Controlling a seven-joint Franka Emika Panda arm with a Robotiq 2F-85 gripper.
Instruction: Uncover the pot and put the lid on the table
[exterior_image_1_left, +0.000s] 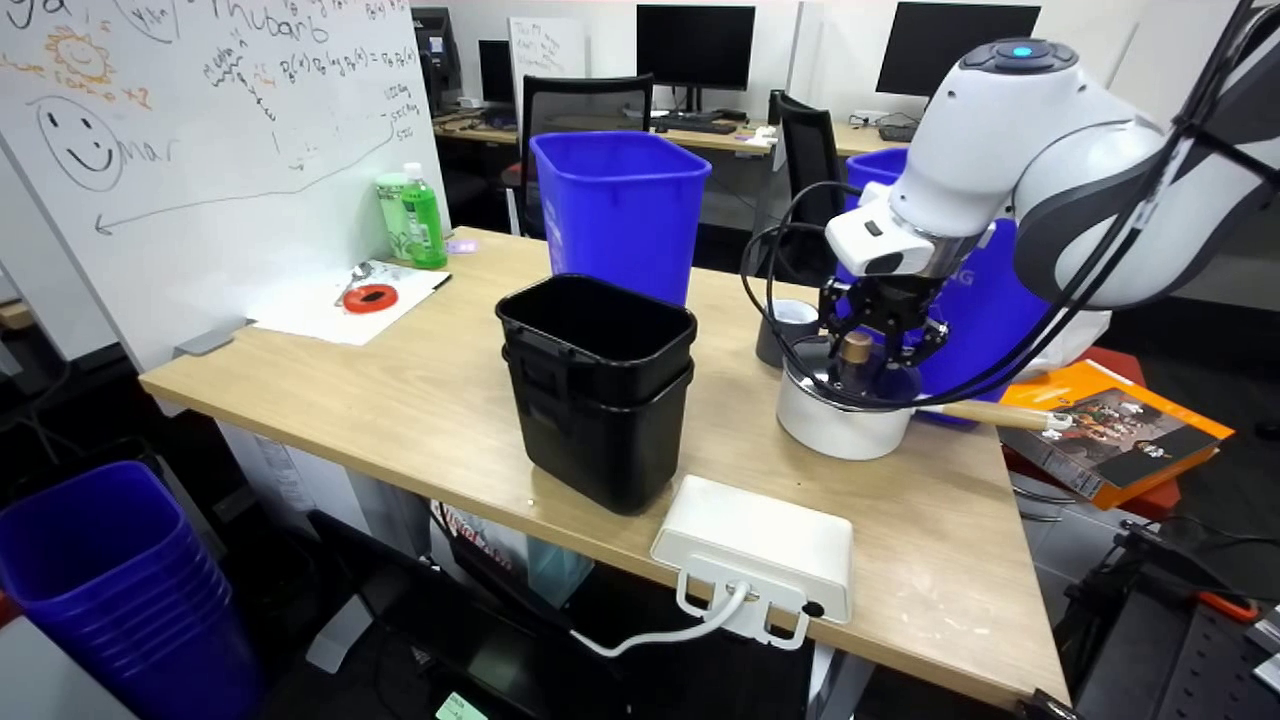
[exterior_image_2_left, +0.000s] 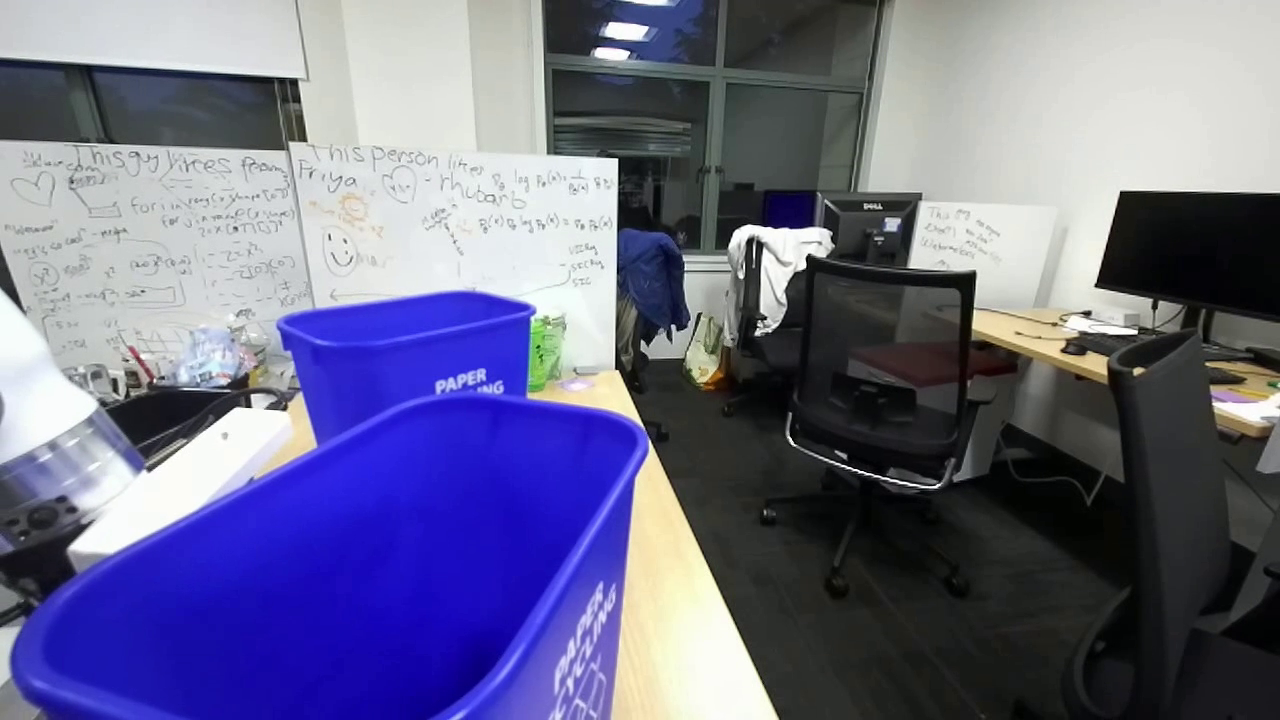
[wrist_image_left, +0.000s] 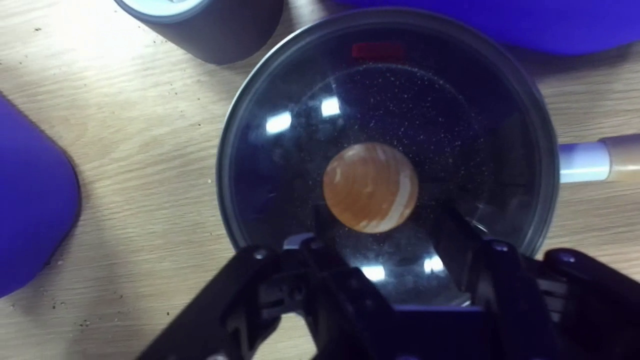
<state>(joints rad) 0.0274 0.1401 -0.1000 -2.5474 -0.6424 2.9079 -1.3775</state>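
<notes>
The squat white pot (exterior_image_1_left: 840, 425) stands on the light-wood table (exterior_image_1_left: 430, 380) near its right end. Its pale wooden handle (exterior_image_1_left: 990, 412) points right. The lid (wrist_image_left: 280, 195) is round, dark see-through glass with a grey rim, and sits on the pot. Its wooden knob (wrist_image_left: 370, 187) is at the centre; the knob also shows in an exterior view (exterior_image_1_left: 856, 346). My gripper (wrist_image_left: 382, 222) is open above the lid, one finger on each side of the knob, with visible gaps. In an exterior view (exterior_image_2_left: 680, 620) the table shows, but pot and lid are hidden.
A blue bin (exterior_image_1_left: 985, 300) stands close behind the pot, and another blue bin (exterior_image_1_left: 620, 215) stands farther left. A dark cup (exterior_image_1_left: 790, 330) is beside the pot. Black bins (exterior_image_1_left: 600, 400) and a white box (exterior_image_1_left: 755, 530) stand towards the front edge. Black cables (exterior_image_1_left: 1060, 330) hang by the arm.
</notes>
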